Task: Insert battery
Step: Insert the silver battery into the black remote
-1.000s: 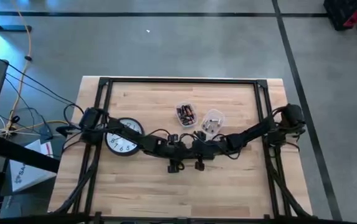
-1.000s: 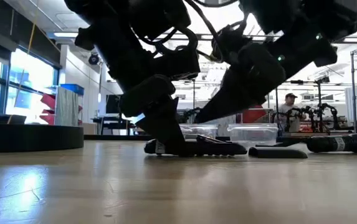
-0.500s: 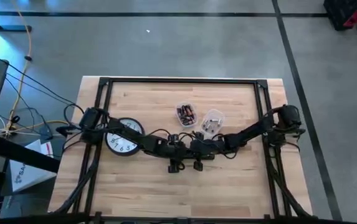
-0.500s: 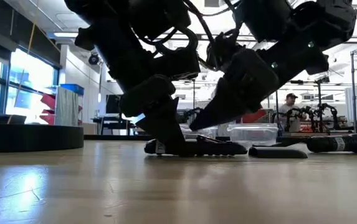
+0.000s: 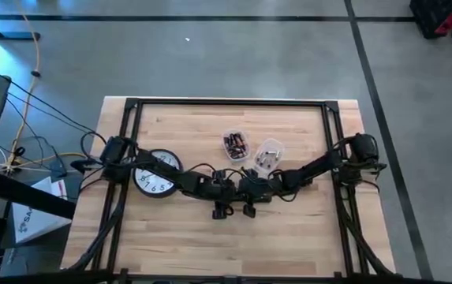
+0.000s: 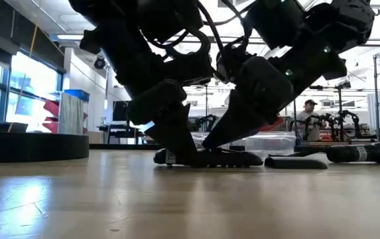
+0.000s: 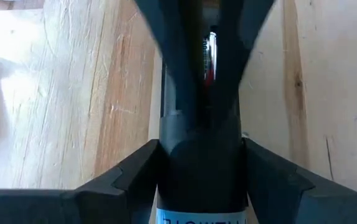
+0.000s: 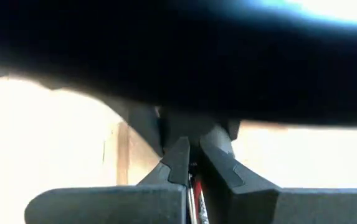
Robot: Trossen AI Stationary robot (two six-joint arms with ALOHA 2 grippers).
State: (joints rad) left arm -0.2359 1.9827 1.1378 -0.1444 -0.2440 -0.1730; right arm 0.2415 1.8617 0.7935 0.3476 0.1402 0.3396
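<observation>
Battery (image 7: 210, 56) metal is glinting between the dark fingers in the left wrist view, a slim silver and red cylinder lying in the slot of a long black device (image 7: 200, 162) that is resting flat on the wooden table (image 5: 304, 237). In the right wrist view the same red and silver cell is showing pinched between the right gripper (image 8: 192, 163) fingertips, which are pressing together on it.

Taking the wall clock (image 5: 156, 175) as the landmark, both grippers are meeting just beside it toward the table's middle. The left gripper (image 5: 227, 188) is reaching over the clock's face from the clock's far side, and its fingers are closing around the black device. The right gripper is coming in from the opposite table edge, tip to tip with the left one.

In the low view the black device (image 6: 209, 158) is lying on the wood under both dark arms, with the left gripper (image 6: 176, 143) standing on it.

Two clear plastic tubs are sitting beyond the meeting point, farther from the clock: one tub of dark batteries (image 5: 234, 143) and, just beside it, one tub of pale parts (image 5: 269, 152). A person (image 6: 307, 113) in a cap is sitting in the room behind the table.
</observation>
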